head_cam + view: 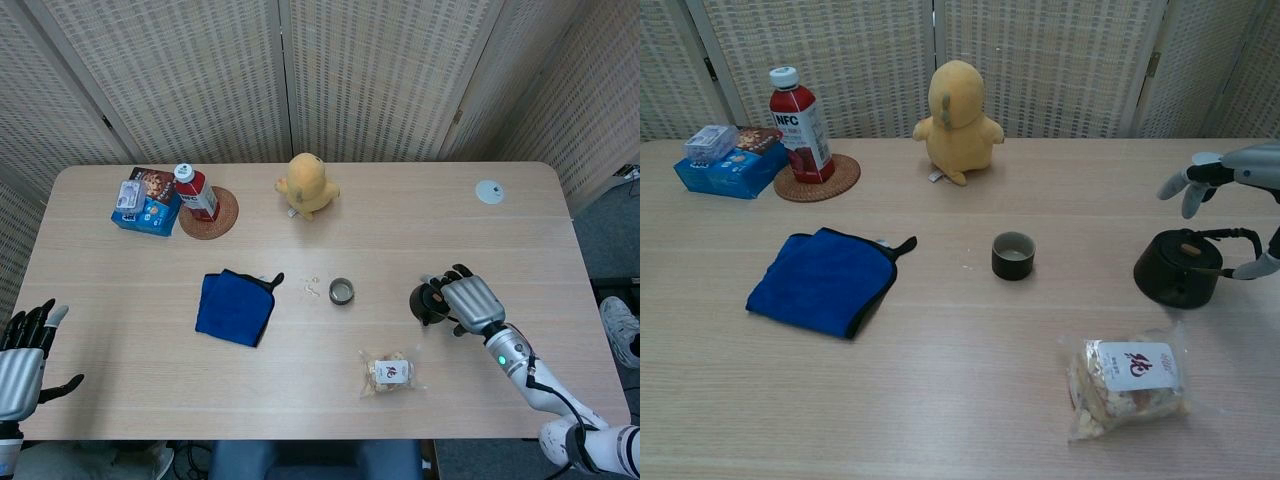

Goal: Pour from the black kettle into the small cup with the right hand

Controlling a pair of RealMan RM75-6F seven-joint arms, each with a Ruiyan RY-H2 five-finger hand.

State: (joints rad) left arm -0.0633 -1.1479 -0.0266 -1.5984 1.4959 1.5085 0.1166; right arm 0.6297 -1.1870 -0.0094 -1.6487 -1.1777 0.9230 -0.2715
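The black kettle [1179, 268] is seen upright on the table [940, 400], right of the small cup [1013, 255]. The right hand [472, 303] is held beside it, fingers spread, nothing gripped.

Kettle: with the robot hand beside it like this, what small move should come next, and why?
Probably close the right robot hand on the kettle's handle. The kettle stands upright on the table, to the right of the cup, and the fingers are spread by the handle without gripping it. Nothing can be lifted or tipped toward the cup until that grip is made.
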